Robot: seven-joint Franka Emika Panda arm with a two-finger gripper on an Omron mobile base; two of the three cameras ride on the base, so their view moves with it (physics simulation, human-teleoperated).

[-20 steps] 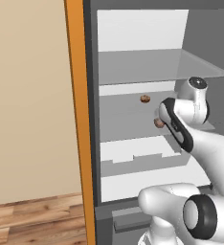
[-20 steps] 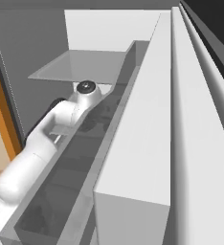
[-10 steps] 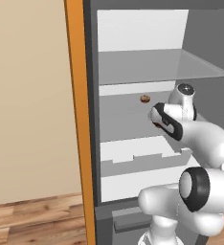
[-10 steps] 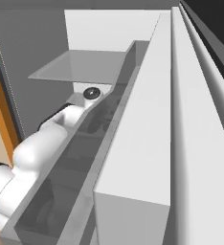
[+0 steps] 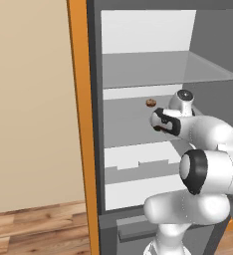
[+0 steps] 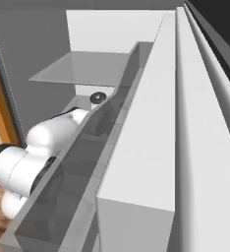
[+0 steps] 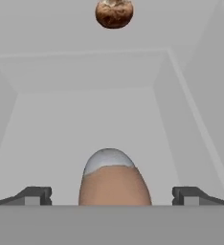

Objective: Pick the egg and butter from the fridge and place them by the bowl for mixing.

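**Arm inside the open fridge, egg between the spread fingers**

A tan wall and a strip of wooden floor take up the left of the left base view, with an orange cabinet edge (image 5: 79,124) running top to bottom beside the open fridge (image 5: 208,45). The fridge has a grey interior with white shelves; a glass shelf (image 5: 168,69) spans its upper part. In the right base view the fridge door (image 6: 156,162) runs diagonally across the frame, and a grey door bin (image 6: 82,182) runs along it, through which the white arm shows at the lower left.

In the left base view the arm rises from the lower right and reaches into the middle compartment, its dark-banded wrist at centre right. A small round brown item (image 5: 150,103) sits on the middle shelf, just up and left of the wrist.

In the hand view the end effector (image 7: 112,195) is fully open, its two dark fingertips (image 7: 35,195) far apart at the lower left and lower right of the frame. The egg (image 7: 114,179), tan with a pale grey top, stands upright at bottom centre between the fingertips; neither tip touches it, so nothing is gripped. The brown round item (image 7: 114,13) lies at top centre, well beyond the egg on the same grey shelf floor (image 7: 61,124).
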